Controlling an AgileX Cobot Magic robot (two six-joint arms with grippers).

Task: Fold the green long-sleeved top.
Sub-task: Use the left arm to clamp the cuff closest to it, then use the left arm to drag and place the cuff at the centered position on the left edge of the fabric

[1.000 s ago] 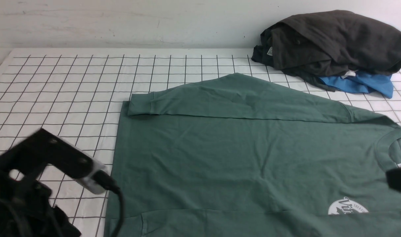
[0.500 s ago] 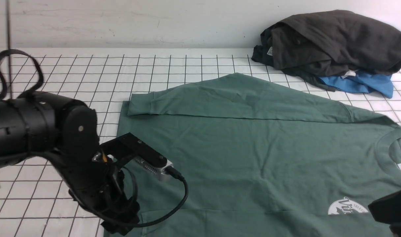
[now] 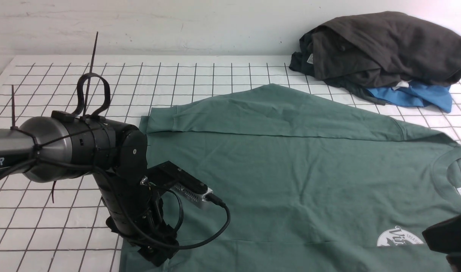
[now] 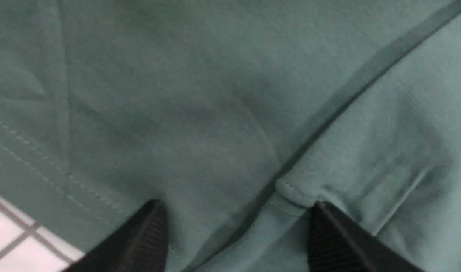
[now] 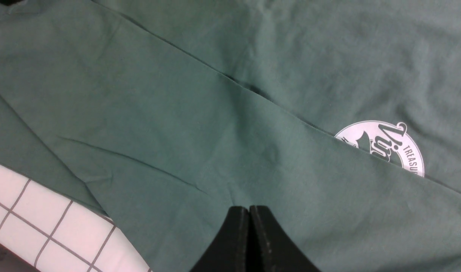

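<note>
The green long-sleeved top (image 3: 291, 170) lies flat over the middle and right of the gridded table (image 3: 64, 94). Its collar points toward the right edge and its hem toward the left, with one sleeve laid along its far side and the other along its near side. The left gripper (image 4: 234, 211) is down at the top's near-left corner, jaws apart and holding nothing — the near sleeve's cuff (image 4: 291, 192) sits between the fingertips, just inside the stitched hem (image 4: 45, 166). The right gripper (image 5: 249, 211) hangs over the near sleeve beside the white logo (image 5: 381, 147), jaws pressed together and empty.

The step in hand looks like taking hold of the hem end for a lengthwise fold. To do it well, the left jaws should sink until they bite the cuff and both body layers together; catching the cuff alone would likely drag the sleeve out of place. The right would need to open and pinch the near edge level with it — so the cloth lifts evenly. Both should keep clear of the dark grey garment (image 3: 385, 49) and the blue garment (image 3: 415, 96) heaped at the far-right corner
</note>
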